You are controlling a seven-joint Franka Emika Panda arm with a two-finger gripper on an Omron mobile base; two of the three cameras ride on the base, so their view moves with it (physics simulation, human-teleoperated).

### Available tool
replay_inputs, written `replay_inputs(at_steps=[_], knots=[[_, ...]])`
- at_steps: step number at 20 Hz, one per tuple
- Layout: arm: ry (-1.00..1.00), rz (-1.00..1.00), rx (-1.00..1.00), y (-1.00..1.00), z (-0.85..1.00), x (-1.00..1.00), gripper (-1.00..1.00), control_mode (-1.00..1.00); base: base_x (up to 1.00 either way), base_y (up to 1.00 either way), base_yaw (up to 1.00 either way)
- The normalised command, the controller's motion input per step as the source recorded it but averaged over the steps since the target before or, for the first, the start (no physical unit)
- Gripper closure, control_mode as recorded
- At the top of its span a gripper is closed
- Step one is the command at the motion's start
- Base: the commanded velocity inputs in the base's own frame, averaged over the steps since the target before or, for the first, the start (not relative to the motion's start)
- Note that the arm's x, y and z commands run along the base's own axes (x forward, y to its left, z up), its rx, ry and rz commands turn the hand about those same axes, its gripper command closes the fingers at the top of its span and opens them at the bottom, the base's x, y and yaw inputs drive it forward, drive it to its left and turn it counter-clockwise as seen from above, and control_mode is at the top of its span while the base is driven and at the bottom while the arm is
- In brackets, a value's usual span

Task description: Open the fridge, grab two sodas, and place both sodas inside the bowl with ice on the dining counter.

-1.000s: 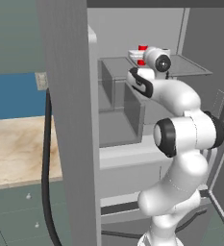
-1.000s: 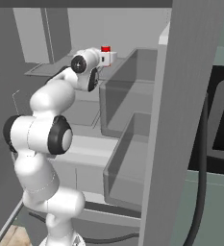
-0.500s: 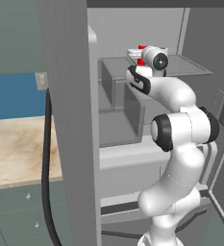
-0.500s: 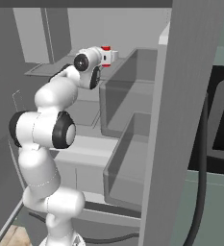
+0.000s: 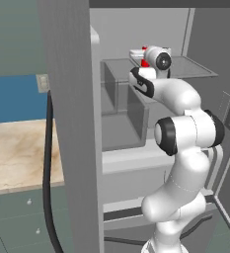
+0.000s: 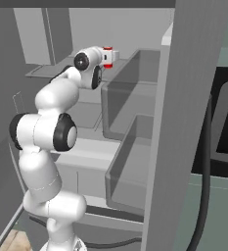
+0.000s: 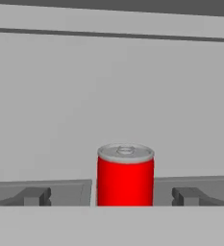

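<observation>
With the fridge (image 5: 72, 123) already open, the released gripper (image 7: 111, 196) frames an upright red soda can (image 7: 125, 175), ungrasped; both sodas remain to move.

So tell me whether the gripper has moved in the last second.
Yes. In the left base view the gripper has crept further into the fridge, toward the red soda can on the upper shelf.

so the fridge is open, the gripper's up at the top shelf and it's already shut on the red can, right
Not quite. The fridge is open and the gripper is up at the top shelf, but it isn't shut on the red can. The hand view shows the can standing upright between the wide-open fingers, with clear gaps on both sides, so nothing is gripped yet.
</observation>
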Motion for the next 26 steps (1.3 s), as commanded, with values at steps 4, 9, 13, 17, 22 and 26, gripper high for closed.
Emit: replay_inputs(at_steps=[4, 9, 13, 17, 22, 26], knots=[[0.00, 0.00, 0.03, -0.23, -0.01, 0.15, -1.00, -1.00, 0.00, 0.00, 0.00], [0.01, 0.00, 0.03, -0.28, 0.00, 0.04, -1.00, -1.00, 0.00, 0.00, 0.00], [0.01, 0.00, 0.04, -0.34, 0.01, 0.00, -1.00, -1.00, 0.00, 0.00, 0.00], [0.02, -0.01, 0.01, -0.24, 0.01, 0.00, -1.00, -1.00, 0.00, 0.00, 0.00], [0.01, 0.00, 0.00, -0.04, -0.01, 0.02, -1.00, -1.00, 0.00, 0.00, 0.00], [0.00, 0.00, 0.00, 0.00, -0.01, 0.04, -1.00, -1.00, 0.00, 0.00, 0.00]])
